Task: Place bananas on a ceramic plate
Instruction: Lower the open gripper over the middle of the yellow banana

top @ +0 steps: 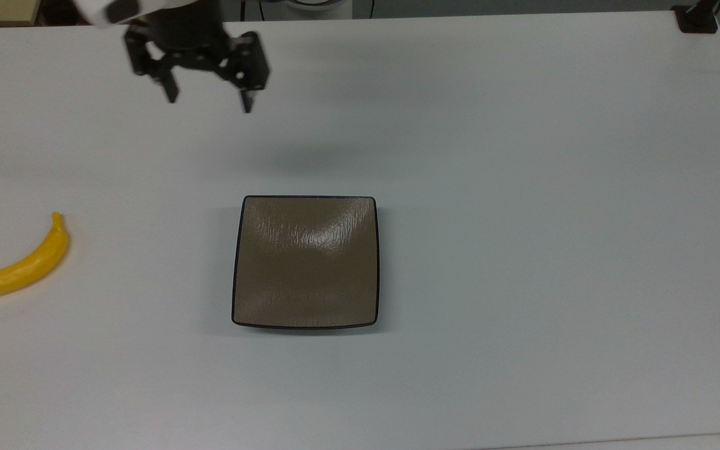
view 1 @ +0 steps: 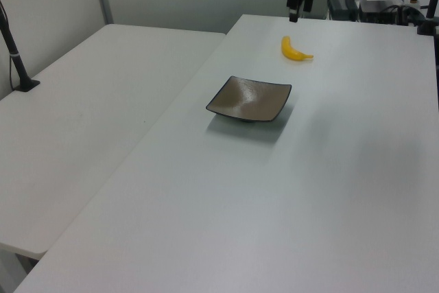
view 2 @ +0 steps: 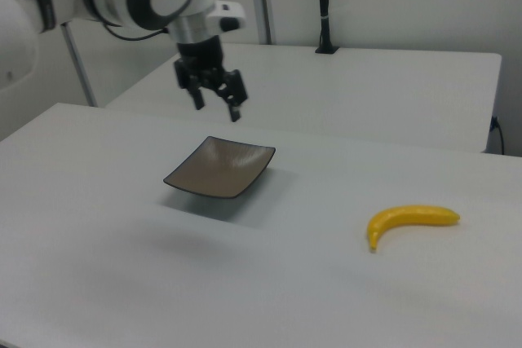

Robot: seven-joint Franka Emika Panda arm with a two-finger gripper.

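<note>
Approach step, nothing grasped yet. The end effector (top: 209, 103) is hanging in the air over the surface (top: 522, 187), fingers spread wide and empty, pointing down; in the right view it (view 2: 216, 109) is sitting above and behind the plate (view 2: 218, 168). The banana (top: 13, 269) is lying flat on the surface at the top view's far left edge, well apart from the plate (top: 305, 261) and from the end effector, stem tip pointing toward the top view's upper side, body curving down and off toward the left edge. In the left view the banana (view 1: 295, 49) is lying beyond the plate (view 1: 249, 99), with the end effector (view 1: 296, 12) up above and a bit behind it. The plate is sitting mid-surface, empty. Judging from this, the pick is not yet started. The next move is likely calling for a traverse toward the top view's left until the end effector is centred over the banana's middle, a wrist turn so the fingers are straddling the body across its narrow width, then a straight descent and a close. The banana looks smooth and curved, so an off-centre pinch is probably risking a roll or a slip.
</note>
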